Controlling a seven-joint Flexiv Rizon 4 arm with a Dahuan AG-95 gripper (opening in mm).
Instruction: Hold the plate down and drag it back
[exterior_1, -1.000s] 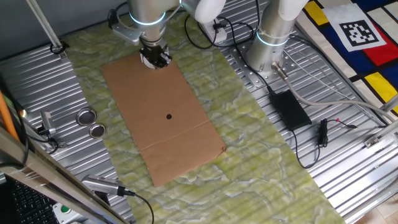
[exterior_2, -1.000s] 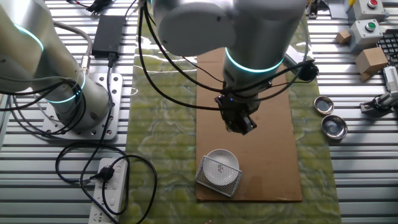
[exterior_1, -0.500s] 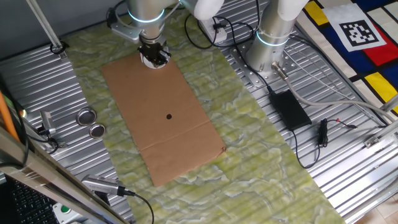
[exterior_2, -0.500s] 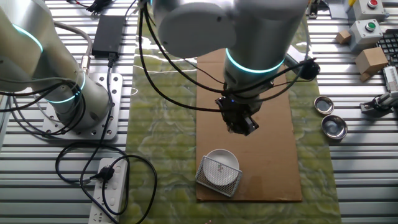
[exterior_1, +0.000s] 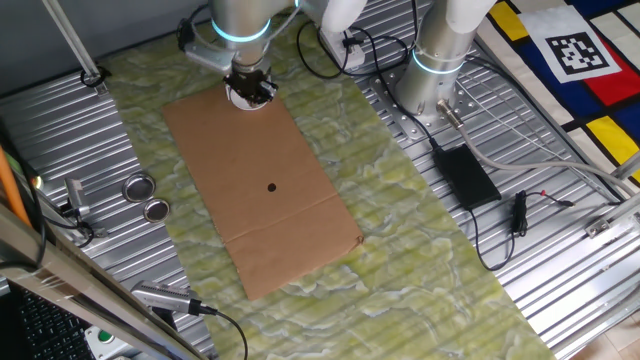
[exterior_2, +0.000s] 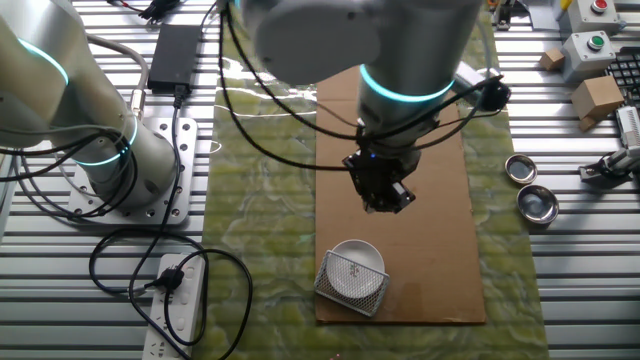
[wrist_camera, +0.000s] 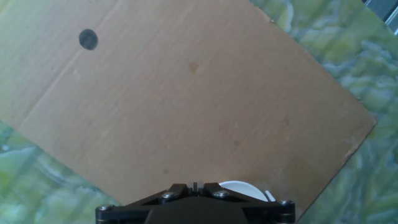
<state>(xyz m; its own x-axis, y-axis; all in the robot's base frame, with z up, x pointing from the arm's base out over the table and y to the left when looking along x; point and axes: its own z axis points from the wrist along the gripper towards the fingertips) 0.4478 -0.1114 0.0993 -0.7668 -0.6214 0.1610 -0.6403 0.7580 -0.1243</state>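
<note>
The small white plate (exterior_2: 358, 262) lies near the end of the brown cardboard sheet (exterior_2: 440, 250), with a silvery mesh piece (exterior_2: 345, 288) over its edge. In one fixed view the plate (exterior_1: 240, 101) shows only as a white rim under the hand. In the hand view a sliver of it (wrist_camera: 244, 188) shows beside the fingers. My gripper (exterior_2: 385, 200) hangs above the cardboard, short of the plate and apart from it. Its jaws stand together with nothing between them, as the gripper (wrist_camera: 195, 186) shows in the hand view.
A black dot (exterior_1: 272, 186) marks the middle of the cardboard. Two metal tins (exterior_2: 520, 168) (exterior_2: 537, 204) stand on the ribbed table beside the green mat. A second arm's base (exterior_2: 110, 160), a power strip (exterior_2: 175, 300) and cables lie on the other side.
The hand has risen slightly above the cardboard, a little away from the plate. The plate and mesh piece have not moved.
</note>
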